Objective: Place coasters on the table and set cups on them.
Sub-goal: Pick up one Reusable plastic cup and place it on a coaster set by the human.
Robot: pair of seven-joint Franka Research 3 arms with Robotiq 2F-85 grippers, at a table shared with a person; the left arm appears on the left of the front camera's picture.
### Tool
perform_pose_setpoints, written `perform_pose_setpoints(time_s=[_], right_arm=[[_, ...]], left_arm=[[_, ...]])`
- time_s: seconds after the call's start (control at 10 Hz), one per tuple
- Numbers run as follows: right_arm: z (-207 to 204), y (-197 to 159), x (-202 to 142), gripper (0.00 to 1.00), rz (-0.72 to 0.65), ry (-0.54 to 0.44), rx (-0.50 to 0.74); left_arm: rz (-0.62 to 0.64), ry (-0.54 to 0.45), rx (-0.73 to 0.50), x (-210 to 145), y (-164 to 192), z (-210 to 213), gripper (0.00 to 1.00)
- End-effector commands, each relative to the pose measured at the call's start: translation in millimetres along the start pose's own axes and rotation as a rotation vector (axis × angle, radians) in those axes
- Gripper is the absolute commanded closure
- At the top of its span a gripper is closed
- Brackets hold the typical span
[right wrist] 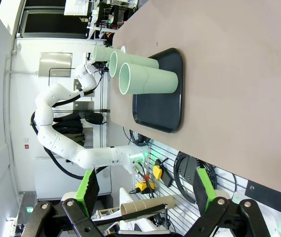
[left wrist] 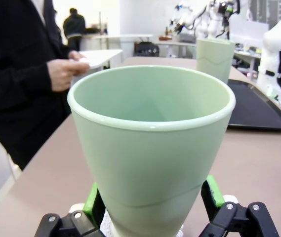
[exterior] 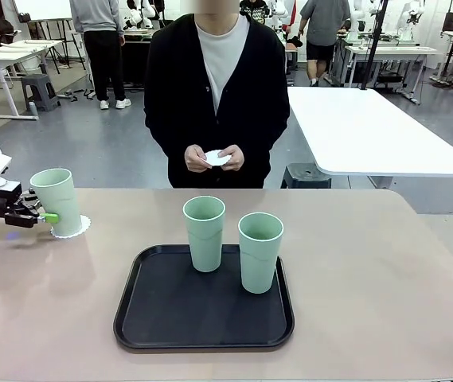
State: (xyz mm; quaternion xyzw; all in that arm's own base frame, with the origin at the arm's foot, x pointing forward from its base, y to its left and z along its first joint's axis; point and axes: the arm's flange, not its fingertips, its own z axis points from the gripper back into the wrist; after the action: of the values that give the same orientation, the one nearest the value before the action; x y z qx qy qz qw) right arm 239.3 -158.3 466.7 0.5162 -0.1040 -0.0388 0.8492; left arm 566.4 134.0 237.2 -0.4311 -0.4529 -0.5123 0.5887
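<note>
left wrist view: left hand clasps cup.

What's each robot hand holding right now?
Left gripper: fingers closed on a cup standing on a coaster.
Right gripper: open, holding nothing.
Person's hands: holding a white coaster.

Matt plastic, thin paper and a smooth surface.
The cups look like pale green plastic, matt and smooth-walled. The tray is black, with a dull sheen along its rim. The surface is smooth, matt beige. The coaster under the left cup looks like thin white lacy paper. The person's cardigan is dark cloth.
</note>
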Motion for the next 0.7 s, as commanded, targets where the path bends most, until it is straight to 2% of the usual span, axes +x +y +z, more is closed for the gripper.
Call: perform_pose_setpoints(time_s=[0.0, 0.6], right_arm=[[0.2, 0.0, 0.3, 0.0, 0.003, 0.004, 0.008], [0.2, 0.0, 0.3, 0.0, 0.003, 0.004, 0.008]], left_arm=[[0.014, 0.031, -0.022, 3.1, 3.7, 4.5, 0.0], [0.034, 0.067, -0.028, 9.9, 10.5, 15.8, 0.0]])
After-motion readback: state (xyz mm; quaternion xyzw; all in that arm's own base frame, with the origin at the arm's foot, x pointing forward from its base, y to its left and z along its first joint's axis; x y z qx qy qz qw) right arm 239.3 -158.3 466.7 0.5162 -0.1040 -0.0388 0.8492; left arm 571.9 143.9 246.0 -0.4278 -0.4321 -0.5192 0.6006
